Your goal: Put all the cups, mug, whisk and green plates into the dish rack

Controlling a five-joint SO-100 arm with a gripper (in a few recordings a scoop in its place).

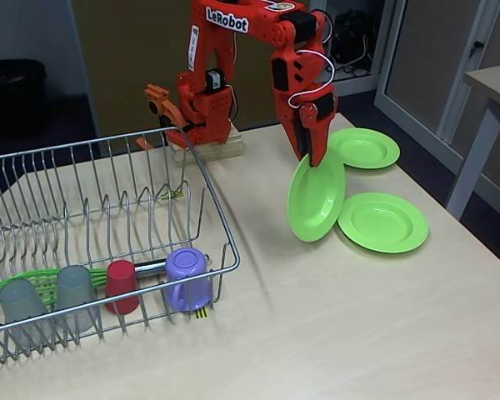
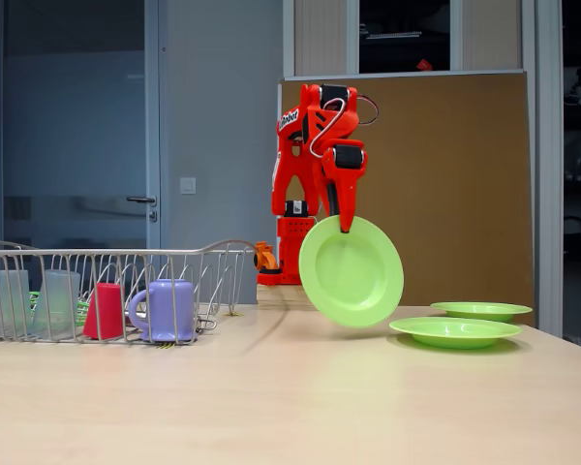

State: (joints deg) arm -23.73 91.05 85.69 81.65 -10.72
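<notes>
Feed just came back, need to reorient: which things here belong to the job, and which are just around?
Job:
end effector, shut on held plate
two plates on table
dish rack
tumblers
red cup
mug
whisk

Around:
side table
door

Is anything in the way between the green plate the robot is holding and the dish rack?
Nothing visible blocks it. The gripper holds the plate up off the table, and only bare tabletop lies between it and the dish rack. The rack's near wire wall rises there, so the plate likely must go over it.
</notes>
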